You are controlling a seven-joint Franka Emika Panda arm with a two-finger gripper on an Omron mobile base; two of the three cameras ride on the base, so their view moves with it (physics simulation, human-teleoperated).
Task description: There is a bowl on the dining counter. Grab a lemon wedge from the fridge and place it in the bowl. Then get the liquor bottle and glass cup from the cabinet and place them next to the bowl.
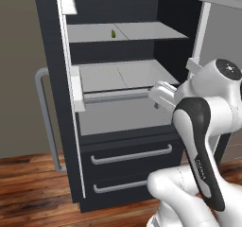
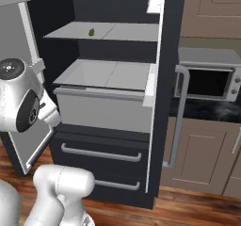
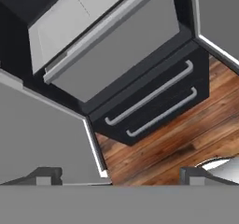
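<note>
The tall black fridge stands with both doors open. The small green lemon wedge sits untouched on the pale grey upper shelf, upper centre of the left base view. The gripper, at the bottom of the hand view, has its tips wide apart and empty. All 3 placements remain; bowl, bottle and cup are unseen.

Tall black fridge stands with both doors swung open. Grey upper shelf sits above light grey pushed-in crisper bin. Two dark lower drawers, each with horizontal silver bar handle, sit below bin. Silver microwave rests on dark tabletop, right of fridge. Brown wooden base cabinets below, brown upper cabinet above. Wood plank floor underneath.
</note>
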